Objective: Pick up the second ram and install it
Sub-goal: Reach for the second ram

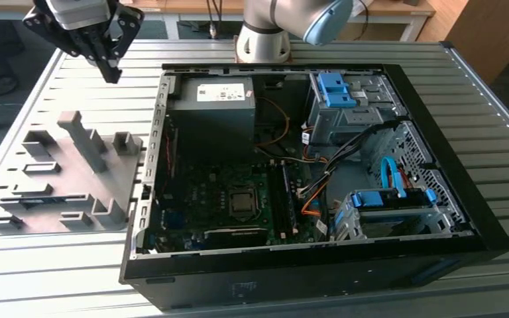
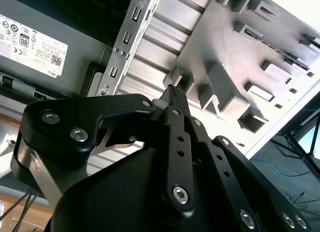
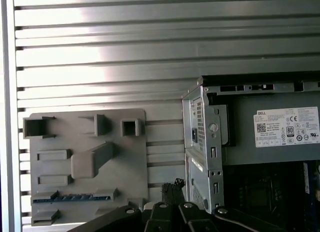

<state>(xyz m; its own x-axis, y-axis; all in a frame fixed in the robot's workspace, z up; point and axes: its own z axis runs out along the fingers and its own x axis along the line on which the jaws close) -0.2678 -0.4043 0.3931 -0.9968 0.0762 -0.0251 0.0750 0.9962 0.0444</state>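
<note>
The gripper (image 1: 111, 73) hangs over the counter (image 1: 77, 86) beside the open computer case (image 1: 325, 285), its fingers pressed together and empty. The second ram (image 3: 70, 197) sits in a slot of the gray holder tray (image 3: 135, 157). A clean pickup likely needs the fingers spread and squared across its thin faces.

We see our arm (image 1: 264, 36) as a silver-grey tube with a ringed joint, a pale blue cap (image 1: 325, 23) at two o'clock of it. Our tool (image 1: 111, 74) is matte black under a light grey housing (image 1: 77, 10): flat linkage bars pinned with silver hex-socket screws (image 2: 180, 193), tapering to narrow fingers (image 2: 176, 99).
</note>
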